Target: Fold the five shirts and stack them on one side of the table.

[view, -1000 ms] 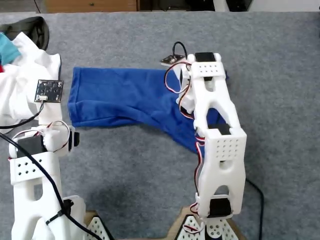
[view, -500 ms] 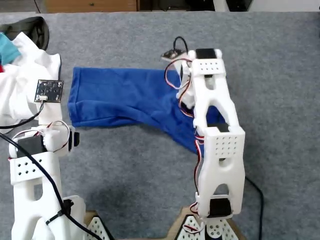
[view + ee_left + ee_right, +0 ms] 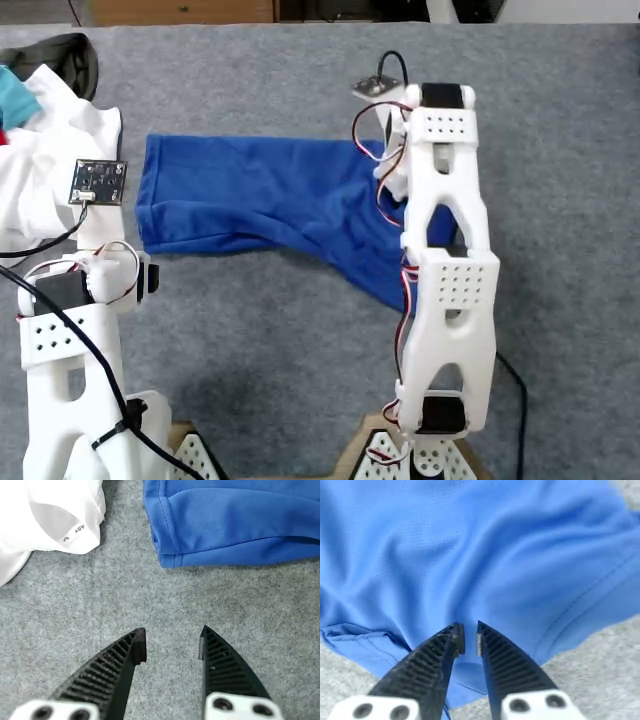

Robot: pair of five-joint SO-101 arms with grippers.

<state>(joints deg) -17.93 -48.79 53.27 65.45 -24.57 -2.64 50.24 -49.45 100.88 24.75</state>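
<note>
**Q:** What lies on the table (image 3: 560,200), taken from the largest thing down?

**A:** The blue shirt (image 3: 250,195) lies mid-table. It is spread flat on the left and bunched on the right, with a lobe trailing toward the arms' bases. At the far left corner is a heap with a white shirt (image 3: 45,170) uppermost and a teal garment (image 3: 14,95) and a dark one (image 3: 70,55) tucked behind. No folded stack is to be seen.

**Q:** And the arms?

**A:** The right arm (image 3: 450,290) reaches over the shirt's bunched end. The left arm (image 3: 75,330) stands at the near left.

**Q:** The grippers?

**A:** The right gripper (image 3: 470,639) has its jaws drawn almost together with only a slit between them, and its tips are at the cloth. Whether a pinch of fabric is caught cannot be told. The left gripper (image 3: 172,645) is released, jaws apart over bare table, just short of the blue shirt's hemmed corner.

**Q:** What has changed in the last second?

**A:** The right arm has swung outward to the right and slightly farther from its base. The shirt's visible outline is unaltered, and the left arm has not moved.

**Q:** Meaning for the task?

**A:** Probably a regrasp or the first take-up of slack. No fold has resulted, so this shirt is unfinished and the heap awaits.
</note>
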